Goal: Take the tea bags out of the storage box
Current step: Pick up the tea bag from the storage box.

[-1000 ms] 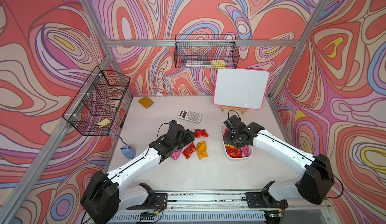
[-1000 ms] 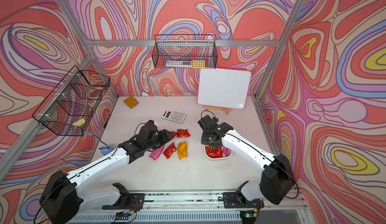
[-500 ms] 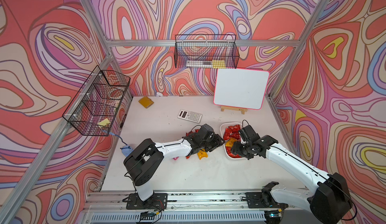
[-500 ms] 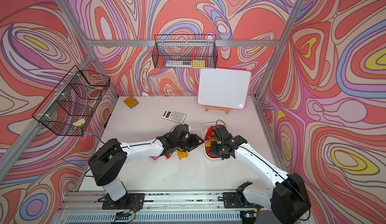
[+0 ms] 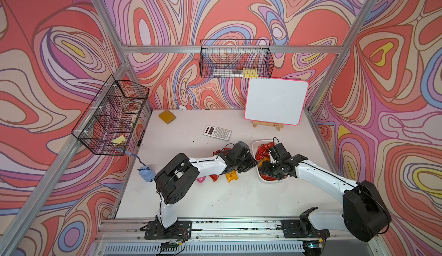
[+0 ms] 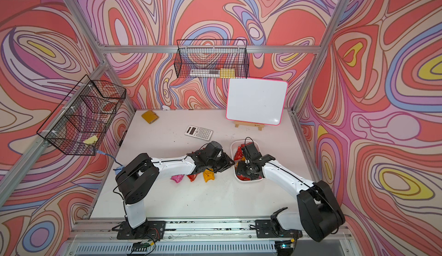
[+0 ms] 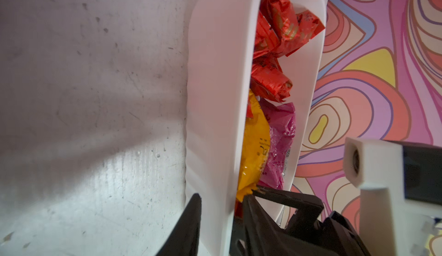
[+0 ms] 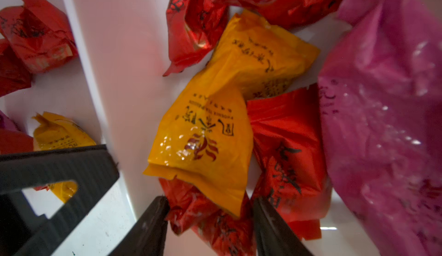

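The white storage box (image 5: 272, 182) (image 6: 248, 181) sits right of the table's middle with several tea bags (image 5: 264, 148) in it, red, orange-yellow and pink. More tea bags lie on the table to its left: pink (image 5: 200, 179), red (image 5: 214, 177), yellow (image 5: 231, 176). My left gripper (image 5: 253, 164) (image 7: 222, 199) straddles the box's left wall (image 7: 215, 99), one finger outside and one inside, partly open. My right gripper (image 5: 265, 169) (image 8: 210, 204) is down inside the box, open, with a crumpled red tea bag (image 8: 203, 216) between its fingers under a yellow one (image 8: 210, 135).
A calculator (image 5: 217, 133) lies behind the loose bags. A whiteboard on an easel (image 5: 276, 104) stands at the back right and a mustard pad (image 5: 167, 116) at the back left. A blue object (image 5: 146, 173) lies by the left edge. Wire baskets (image 5: 235, 58) (image 5: 112, 116) hang on the walls.
My left arm swung right from the loose bags to the box's left wall and its jaws narrowed around it. My right gripper moved down into the box.
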You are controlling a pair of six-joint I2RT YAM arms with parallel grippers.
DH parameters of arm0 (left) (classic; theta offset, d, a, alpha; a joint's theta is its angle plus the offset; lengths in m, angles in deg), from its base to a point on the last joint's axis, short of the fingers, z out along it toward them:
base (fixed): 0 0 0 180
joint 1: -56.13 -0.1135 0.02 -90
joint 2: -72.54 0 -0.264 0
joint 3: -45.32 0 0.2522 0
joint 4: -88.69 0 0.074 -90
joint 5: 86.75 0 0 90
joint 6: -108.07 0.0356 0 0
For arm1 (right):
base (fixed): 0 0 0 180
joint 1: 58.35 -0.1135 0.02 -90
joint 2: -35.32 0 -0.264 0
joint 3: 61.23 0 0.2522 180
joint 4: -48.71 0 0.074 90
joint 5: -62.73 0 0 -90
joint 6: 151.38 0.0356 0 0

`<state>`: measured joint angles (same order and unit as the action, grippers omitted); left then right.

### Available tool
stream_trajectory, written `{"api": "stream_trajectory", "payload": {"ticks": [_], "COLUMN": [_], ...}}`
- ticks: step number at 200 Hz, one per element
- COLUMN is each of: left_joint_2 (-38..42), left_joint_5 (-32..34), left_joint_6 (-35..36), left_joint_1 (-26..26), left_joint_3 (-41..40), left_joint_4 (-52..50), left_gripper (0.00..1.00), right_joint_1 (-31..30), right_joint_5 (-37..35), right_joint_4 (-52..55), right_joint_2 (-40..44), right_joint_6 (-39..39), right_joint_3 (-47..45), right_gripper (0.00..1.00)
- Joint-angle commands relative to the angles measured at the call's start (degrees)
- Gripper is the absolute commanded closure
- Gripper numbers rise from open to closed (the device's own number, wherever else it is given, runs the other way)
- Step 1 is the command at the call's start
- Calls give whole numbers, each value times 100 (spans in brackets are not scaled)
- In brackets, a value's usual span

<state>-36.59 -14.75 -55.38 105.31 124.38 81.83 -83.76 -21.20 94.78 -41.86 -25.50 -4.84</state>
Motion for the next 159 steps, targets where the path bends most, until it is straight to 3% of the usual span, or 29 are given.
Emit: {"api": "stream_trajectory", "payload": {"ticks": [1,70,110,135,159], "left_joint_2": [-192,-399,-388,-249,-75], "left_joint_5": [42,269,414,499,562], "left_joint_6": [222,682,1052,1188,1273], "left_joint_1": [-4,-21,-69,-73,-77], "left_joint_3": [282,805,1032,1062,1064], "left_joint_4": [-254,-683,-929,-915,-905], "left_gripper": [71,79,79,75,61], "right_joint_1": [38,88,106,108,115], "right_joint_5": [51,139,150,132,124], "right_joint_4": [-334,-465,-164,162,499], "right_joint_2": [-136,-51,274,579,867], "right_joint_6": [5,-59,-99,-77,-22], "right_joint_3": [-162,-247,-166,-58,41], "right_gripper": [50,84,98,100,100]}}
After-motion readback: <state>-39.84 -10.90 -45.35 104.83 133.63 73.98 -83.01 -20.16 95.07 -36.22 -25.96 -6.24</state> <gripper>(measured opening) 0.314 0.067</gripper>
